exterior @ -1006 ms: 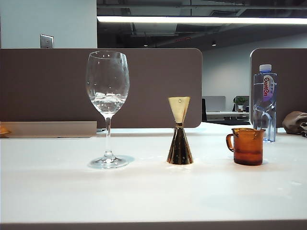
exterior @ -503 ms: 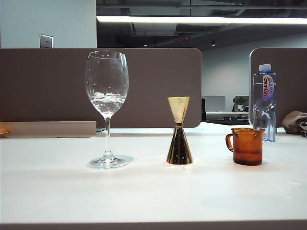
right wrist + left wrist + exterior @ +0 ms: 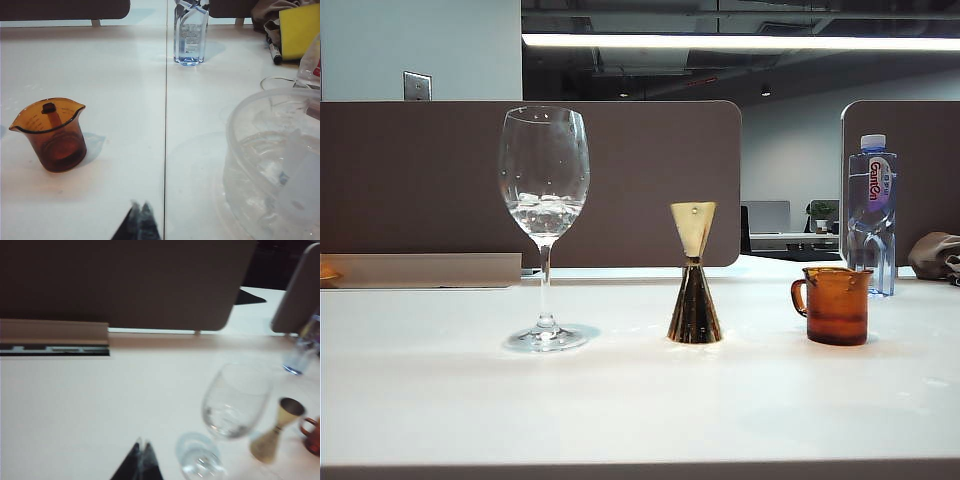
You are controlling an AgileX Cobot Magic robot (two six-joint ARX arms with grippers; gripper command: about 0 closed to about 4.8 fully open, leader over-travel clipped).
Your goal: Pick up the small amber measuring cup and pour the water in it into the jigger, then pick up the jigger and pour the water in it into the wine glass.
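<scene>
In the exterior view the wine glass [image 3: 543, 190] stands on the left with a little clear water [image 3: 544, 212] in its bowl. The gold jigger [image 3: 695, 275] is in the middle and the small amber measuring cup [image 3: 835, 305] on the right. Neither gripper shows there. My left gripper [image 3: 142, 445] is shut and empty, hovering over bare table short of the wine glass [image 3: 232, 402]; the jigger [image 3: 277, 435] and the amber cup [image 3: 312, 435] lie beyond. My right gripper [image 3: 140, 207] is shut and empty, with the amber cup [image 3: 52, 135] ahead and off to one side.
A clear plastic water bottle [image 3: 872, 210] stands behind the amber cup. By the right gripper sits a large clear plastic bowl [image 3: 275, 165], with a yellow sponge [image 3: 299, 30] and a marker [image 3: 274, 52] farther back. Brown partitions [image 3: 620, 180] close the table's far edge.
</scene>
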